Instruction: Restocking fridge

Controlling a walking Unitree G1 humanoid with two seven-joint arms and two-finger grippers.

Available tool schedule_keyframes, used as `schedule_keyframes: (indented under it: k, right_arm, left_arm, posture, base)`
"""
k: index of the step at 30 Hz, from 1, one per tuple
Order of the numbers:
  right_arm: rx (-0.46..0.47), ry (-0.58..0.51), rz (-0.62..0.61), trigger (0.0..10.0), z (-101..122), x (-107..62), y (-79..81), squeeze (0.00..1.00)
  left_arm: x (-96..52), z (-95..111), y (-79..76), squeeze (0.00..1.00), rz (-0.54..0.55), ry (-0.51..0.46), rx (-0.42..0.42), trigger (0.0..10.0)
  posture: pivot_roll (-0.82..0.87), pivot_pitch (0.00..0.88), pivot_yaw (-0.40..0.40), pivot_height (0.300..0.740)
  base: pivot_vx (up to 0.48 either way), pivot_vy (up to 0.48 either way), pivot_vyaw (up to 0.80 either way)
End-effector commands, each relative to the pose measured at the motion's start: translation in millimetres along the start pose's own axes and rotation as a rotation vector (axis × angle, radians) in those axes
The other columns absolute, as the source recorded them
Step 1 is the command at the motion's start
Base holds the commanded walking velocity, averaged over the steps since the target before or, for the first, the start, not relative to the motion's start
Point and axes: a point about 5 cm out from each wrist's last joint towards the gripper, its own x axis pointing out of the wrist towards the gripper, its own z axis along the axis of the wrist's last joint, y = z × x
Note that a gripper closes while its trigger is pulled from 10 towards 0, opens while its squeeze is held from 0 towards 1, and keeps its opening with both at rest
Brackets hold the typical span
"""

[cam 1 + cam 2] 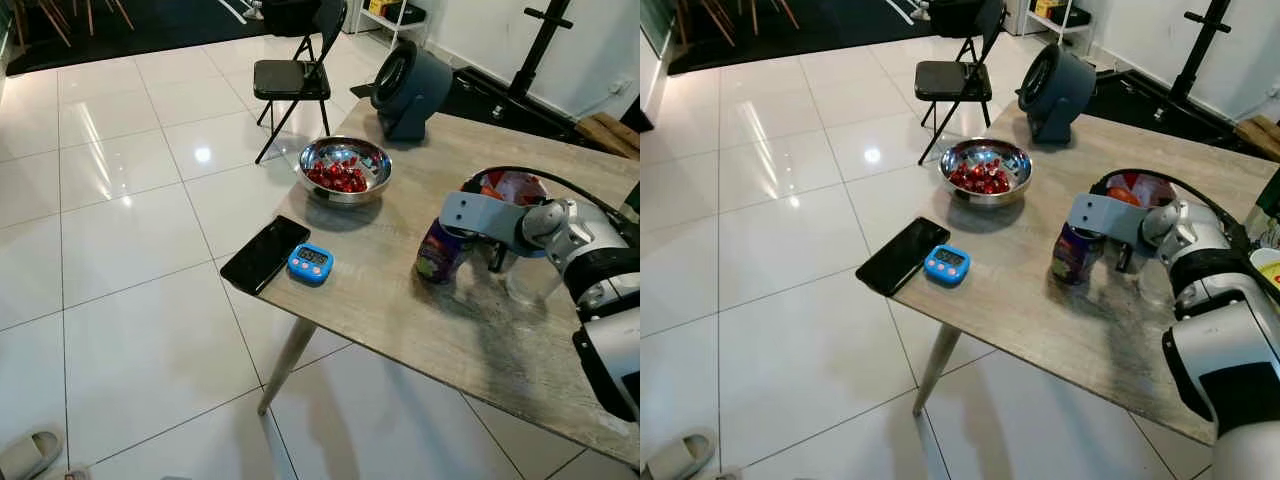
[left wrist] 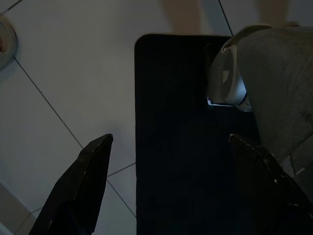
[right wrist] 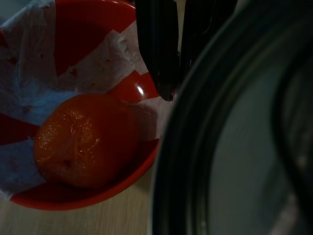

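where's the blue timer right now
In the left eye view, the blue timer lies near the table's left corner, right beside the black phone, with the steel bowl of red fruit beyond it.

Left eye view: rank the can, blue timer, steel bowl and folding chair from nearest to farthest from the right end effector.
1. Can, right beside the right end effector.
2. Steel bowl, farther along the table.
3. Blue timer, near the table's left edge.
4. Folding chair, on the floor beyond.

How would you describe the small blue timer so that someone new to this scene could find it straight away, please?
Start at the wooden table and go to the corner nearest the tiled floor. There the blue timer lies flat beside a black phone, in front of the steel bowl of red fruit. It is the only bright blue thing, with a small grey display.
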Motion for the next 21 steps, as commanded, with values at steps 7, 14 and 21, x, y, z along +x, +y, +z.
schedule_keyframes:
  k: [7,14,21]
  right_arm:
    - [0.02,-0.062,-0.003,0.0,7,-3.3,-4.9,0.0]
    - [0.032,-0.134,-0.053,0.0,20,-11.8,-19.0,0.0]
    - [0.037,-0.173,-0.081,0.0,27,-20.9,-31.3,0.0]
  left_arm:
    - [0.7,-10,-12.6,0.0,-0.063,0.059,0.03,10.0]
    - [2.1,-5,-13.7,0.0,-0.064,0.05,0.028,10.0]
    - [3.5,-1,-15.5,0.0,-0.063,0.045,0.021,10.0]
  posture:
    - [0.0,0.147,-0.007,0.74]
    - [0.0,0.135,-0.01,0.74]
    - [-0.01,0.122,-0.017,0.74]
  base:
    - [0.0,0.0,0.0]
    - [0.0,0.0,0.0]
    - [0.0,0.0,0.0]
